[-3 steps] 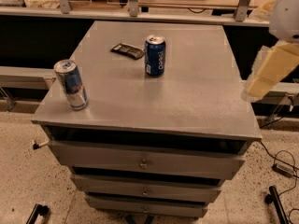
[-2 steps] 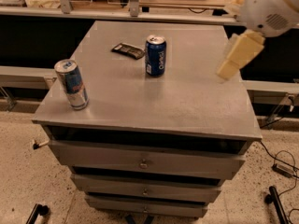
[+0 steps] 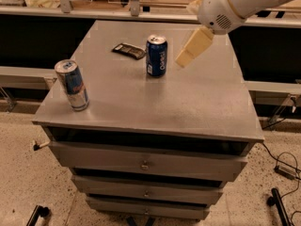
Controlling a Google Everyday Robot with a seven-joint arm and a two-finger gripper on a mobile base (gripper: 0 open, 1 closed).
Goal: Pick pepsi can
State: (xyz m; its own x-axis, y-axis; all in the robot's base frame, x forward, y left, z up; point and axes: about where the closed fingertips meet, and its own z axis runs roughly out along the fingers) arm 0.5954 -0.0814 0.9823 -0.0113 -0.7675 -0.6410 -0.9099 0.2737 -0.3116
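White arm entering from upper right, tan tool [image 3: 190, 52] seemingly angled down-left, raised

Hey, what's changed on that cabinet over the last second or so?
The end effector swung in from the right edge, leftward over the cabinet top, and now hangs just right of the pepsi can, not touching it. Nothing was taken hold of. The pepsi can, the taller can and the dark packet stayed put.

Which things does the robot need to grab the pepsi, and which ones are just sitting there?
For the job: pepsi can, upright near the back of the cabinet top; gripper, in the air just beside it, not touching.
Just sitting there: tall can at the front left; dark packet lying flat left of the pepsi can.
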